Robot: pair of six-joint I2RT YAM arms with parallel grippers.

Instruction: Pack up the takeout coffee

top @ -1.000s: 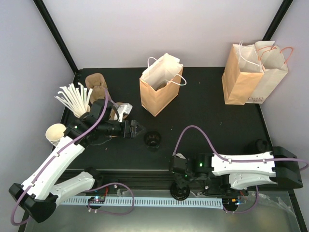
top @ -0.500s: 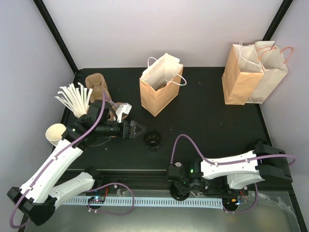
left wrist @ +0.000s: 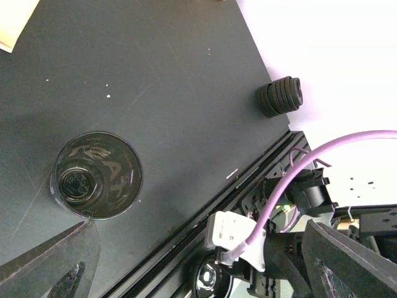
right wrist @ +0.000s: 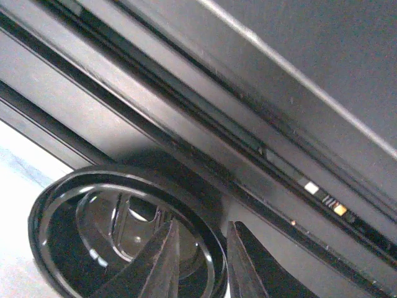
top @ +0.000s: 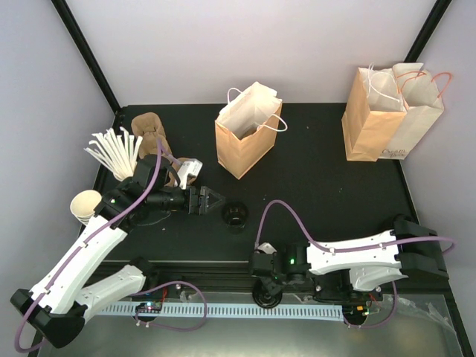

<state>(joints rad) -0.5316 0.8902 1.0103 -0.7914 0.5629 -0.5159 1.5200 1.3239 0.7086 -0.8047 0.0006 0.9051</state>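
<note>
The takeout coffee [top: 236,216] stands on the black table, a black disc from above; in the left wrist view its lid [left wrist: 97,175] lies at the lower left. My left gripper [top: 214,199] hovers just left of it, open and empty [left wrist: 198,226]. A second glossy black lid [right wrist: 118,242] sits below the table's front rail [top: 266,299]; what is under it is hidden. My right gripper [right wrist: 201,226] straddles its rim, one finger inside, one outside, closed on it.
An open brown paper bag [top: 245,137] stands behind the coffee, and more bags [top: 387,111] stand at the back right. Brown pulp carriers [top: 151,130], white sticks [top: 113,152] and a lidless white cup [top: 85,204] crowd the left. The front rail [right wrist: 267,143] runs beside my right gripper.
My right arm has slid left along the front rail and its jaws have narrowed onto the lid's rim. The left arm has barely moved and stays open.
</note>
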